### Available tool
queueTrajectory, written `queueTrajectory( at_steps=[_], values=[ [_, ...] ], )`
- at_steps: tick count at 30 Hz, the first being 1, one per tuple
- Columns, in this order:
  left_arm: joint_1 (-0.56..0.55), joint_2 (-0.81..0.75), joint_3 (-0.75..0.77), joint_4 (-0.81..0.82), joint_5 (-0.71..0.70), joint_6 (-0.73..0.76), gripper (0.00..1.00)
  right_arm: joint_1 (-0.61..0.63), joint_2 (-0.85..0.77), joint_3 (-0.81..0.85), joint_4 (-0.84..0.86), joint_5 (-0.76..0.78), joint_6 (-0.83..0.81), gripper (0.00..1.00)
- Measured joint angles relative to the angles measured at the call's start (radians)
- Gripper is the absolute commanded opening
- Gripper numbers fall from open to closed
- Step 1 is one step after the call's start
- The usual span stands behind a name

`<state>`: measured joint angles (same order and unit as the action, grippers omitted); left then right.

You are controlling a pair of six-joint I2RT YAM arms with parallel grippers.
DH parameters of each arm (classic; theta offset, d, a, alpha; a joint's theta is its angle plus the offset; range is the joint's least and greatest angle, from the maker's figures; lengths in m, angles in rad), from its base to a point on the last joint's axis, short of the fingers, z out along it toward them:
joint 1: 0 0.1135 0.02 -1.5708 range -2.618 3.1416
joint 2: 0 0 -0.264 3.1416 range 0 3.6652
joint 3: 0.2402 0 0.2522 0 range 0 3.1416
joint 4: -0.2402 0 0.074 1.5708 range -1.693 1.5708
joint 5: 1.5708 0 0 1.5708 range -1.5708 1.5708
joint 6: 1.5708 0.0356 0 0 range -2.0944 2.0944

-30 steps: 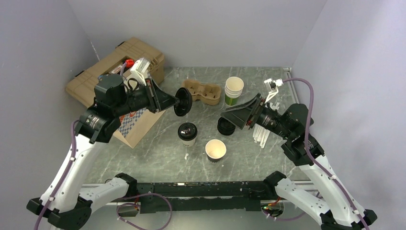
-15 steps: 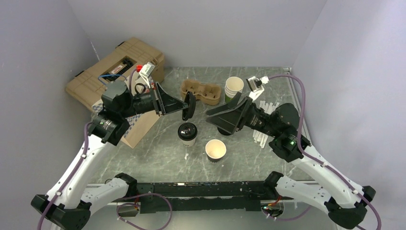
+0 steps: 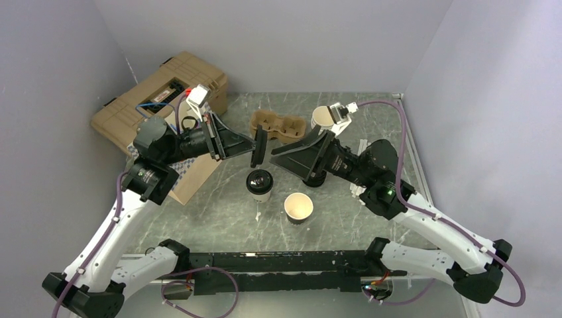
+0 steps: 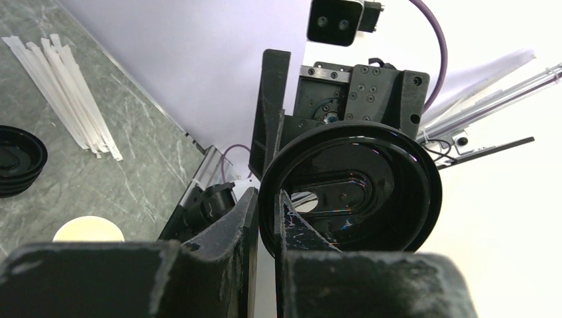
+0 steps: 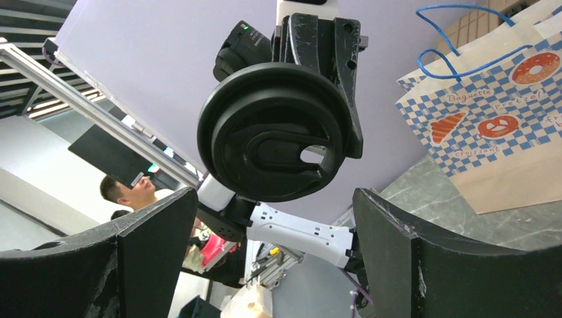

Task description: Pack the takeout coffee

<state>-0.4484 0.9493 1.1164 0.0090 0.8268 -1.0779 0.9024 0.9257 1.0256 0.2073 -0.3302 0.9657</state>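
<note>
The takeout coffee [image 3: 259, 184], a pale cup with a black lid on it, stands mid-table. Above it my left gripper [image 3: 252, 148] is shut on the rim of a loose black lid [image 3: 259, 147], which it holds on edge. In the left wrist view the lid [image 4: 351, 192] fills the middle, pinched at its left rim by that gripper [image 4: 265, 215]. My right gripper [image 3: 281, 156] is open and faces the lid from the right, a short way off. In the right wrist view the lid [image 5: 275, 132] hangs just above my right gripper [image 5: 273, 199], whose jaws stand wide apart.
An open lidless cup [image 3: 298, 207] stands near the front. A stack of black lids [image 4: 16, 159] lies under the right gripper. Farther back are a cup stack [image 3: 323, 120] and cardboard carrier [image 3: 278, 126]. A checked paper bag [image 3: 189, 169] and tan case [image 3: 166, 89] sit left, straws [image 4: 66, 93] right.
My right arm has swung left and up toward the held lid, its jaws spreading wider. My left gripper has turned the lid on edge and brought it a little right.
</note>
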Motion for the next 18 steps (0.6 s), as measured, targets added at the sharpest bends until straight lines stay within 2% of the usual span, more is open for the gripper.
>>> queueTrajectory(
  at_steps=[6, 18],
  values=[
    [0.0, -0.012, -0.003, 0.028, 0.014, -0.016, 0.0, 0.026, 0.036, 0.014, 0.041, 0.017, 0.01, 0.99],
    [0.0, -0.021, -0.034, 0.058, 0.023, -0.027, 0.0, 0.067, 0.077, 0.027, 0.102, 0.038, 0.015, 0.99]
  ],
)
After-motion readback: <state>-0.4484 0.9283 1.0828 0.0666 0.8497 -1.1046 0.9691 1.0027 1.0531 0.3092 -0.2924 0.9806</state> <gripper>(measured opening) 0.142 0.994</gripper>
